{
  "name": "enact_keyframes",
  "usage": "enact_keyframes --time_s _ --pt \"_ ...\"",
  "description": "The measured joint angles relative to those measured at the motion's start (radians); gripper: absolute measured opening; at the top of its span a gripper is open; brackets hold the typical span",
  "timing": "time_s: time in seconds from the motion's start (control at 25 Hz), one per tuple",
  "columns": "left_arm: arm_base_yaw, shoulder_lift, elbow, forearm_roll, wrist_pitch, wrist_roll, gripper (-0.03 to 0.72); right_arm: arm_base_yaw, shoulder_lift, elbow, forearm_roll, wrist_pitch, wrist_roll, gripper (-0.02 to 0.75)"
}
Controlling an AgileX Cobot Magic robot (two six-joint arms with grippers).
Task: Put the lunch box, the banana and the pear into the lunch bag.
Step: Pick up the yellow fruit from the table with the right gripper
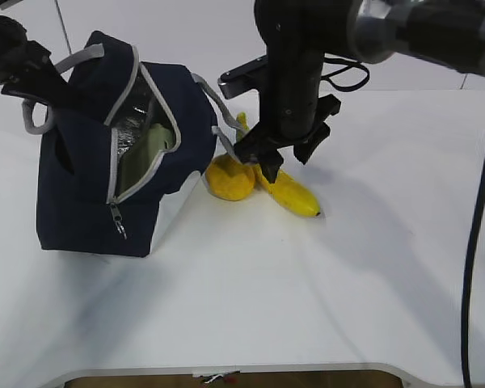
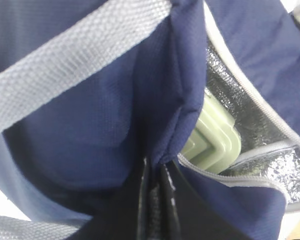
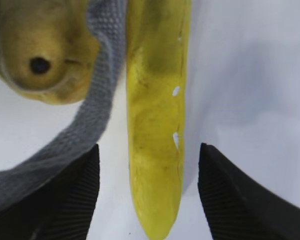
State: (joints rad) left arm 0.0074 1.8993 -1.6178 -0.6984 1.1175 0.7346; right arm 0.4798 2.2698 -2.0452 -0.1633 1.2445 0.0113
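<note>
Banana [image 3: 155, 150] lies on counter [image 1: 347, 275] between right gripper's [image 3: 149, 192] wide jaws, beside pear [image 1: 229, 179]. Left gripper [image 2: 157, 200] pinches bag [image 1: 89, 194] fabric; box [image 2: 212, 137] inside bag.

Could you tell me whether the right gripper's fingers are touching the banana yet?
Apart. In the right wrist view, white table shows on both sides of the banana between it and the fingers of the open right gripper.
</note>
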Motion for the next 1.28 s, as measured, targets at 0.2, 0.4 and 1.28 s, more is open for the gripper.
enact_keyframes --time_s 0.2,0.4,1.28 --pt "0.0 0.0 0.0 0.011 0.008 0.0 0.012 0.0 0.034 0.0 0.0 -0.006 0.0 0.494" --pt "0.0 0.0 0.0 0.012 0.011 0.0 0.012 0.0 0.05 0.0 -0.002 -0.007 0.0 0.494" --pt "0.0 0.0 0.0 0.013 0.012 0.0 0.012 -0.046 0.102 0.0 0.051 -0.016 -0.004 0.331"
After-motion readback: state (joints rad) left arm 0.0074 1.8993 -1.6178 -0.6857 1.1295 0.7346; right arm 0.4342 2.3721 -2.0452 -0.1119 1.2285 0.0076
